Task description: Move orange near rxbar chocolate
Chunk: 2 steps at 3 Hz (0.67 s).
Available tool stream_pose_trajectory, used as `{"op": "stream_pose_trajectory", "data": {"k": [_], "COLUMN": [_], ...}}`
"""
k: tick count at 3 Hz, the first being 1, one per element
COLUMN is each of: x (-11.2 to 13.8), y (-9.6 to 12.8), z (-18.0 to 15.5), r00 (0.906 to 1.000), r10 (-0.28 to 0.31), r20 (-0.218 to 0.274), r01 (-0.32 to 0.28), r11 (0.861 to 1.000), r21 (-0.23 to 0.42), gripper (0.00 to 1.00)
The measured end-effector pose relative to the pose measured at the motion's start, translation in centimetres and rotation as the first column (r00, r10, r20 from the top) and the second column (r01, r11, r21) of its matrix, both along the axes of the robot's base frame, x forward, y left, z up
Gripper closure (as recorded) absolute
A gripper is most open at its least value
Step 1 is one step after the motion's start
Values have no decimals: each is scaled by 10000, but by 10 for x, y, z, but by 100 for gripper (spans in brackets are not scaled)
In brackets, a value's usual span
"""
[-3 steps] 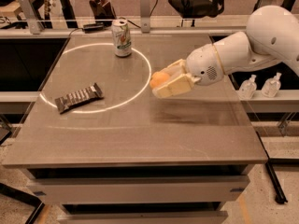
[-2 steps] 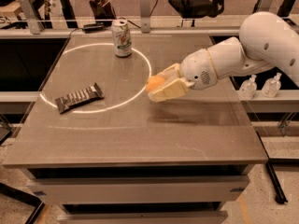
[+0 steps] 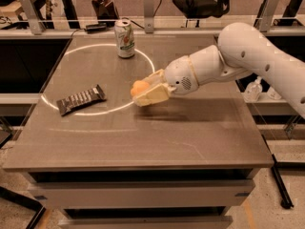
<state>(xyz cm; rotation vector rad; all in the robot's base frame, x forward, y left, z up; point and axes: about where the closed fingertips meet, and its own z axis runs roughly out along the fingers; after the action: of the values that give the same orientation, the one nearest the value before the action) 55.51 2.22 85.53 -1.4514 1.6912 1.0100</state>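
Observation:
The orange [image 3: 138,87] is a small round fruit held between the pale fingers of my gripper [image 3: 143,92], a little above the table's middle. The gripper is shut on it, and the white arm reaches in from the right. The rxbar chocolate [image 3: 81,99] lies flat on the table to the left, a dark wrapper with pale stripes, about a hand's width left of the orange.
A green-and-white soda can [image 3: 125,38] stands upright at the back of the table [image 3: 190,142]. A bright ring of light lies on the tabletop around the can and bar. Bottles [image 3: 254,90] stand off the table's right side.
The gripper with the orange has moved left, toward the rxbar chocolate. The bar and the can have not moved.

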Motion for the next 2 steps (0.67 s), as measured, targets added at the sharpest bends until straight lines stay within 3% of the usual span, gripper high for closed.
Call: {"op": "stream_pose_trajectory", "data": {"k": [2], "x": [-3], "y": [49], "z": [-22], "r00": [9952], "r10": [758], "r20": [-614], "r01": [-740], "r11": [9968], "r21": [316], "gripper": [100]}}
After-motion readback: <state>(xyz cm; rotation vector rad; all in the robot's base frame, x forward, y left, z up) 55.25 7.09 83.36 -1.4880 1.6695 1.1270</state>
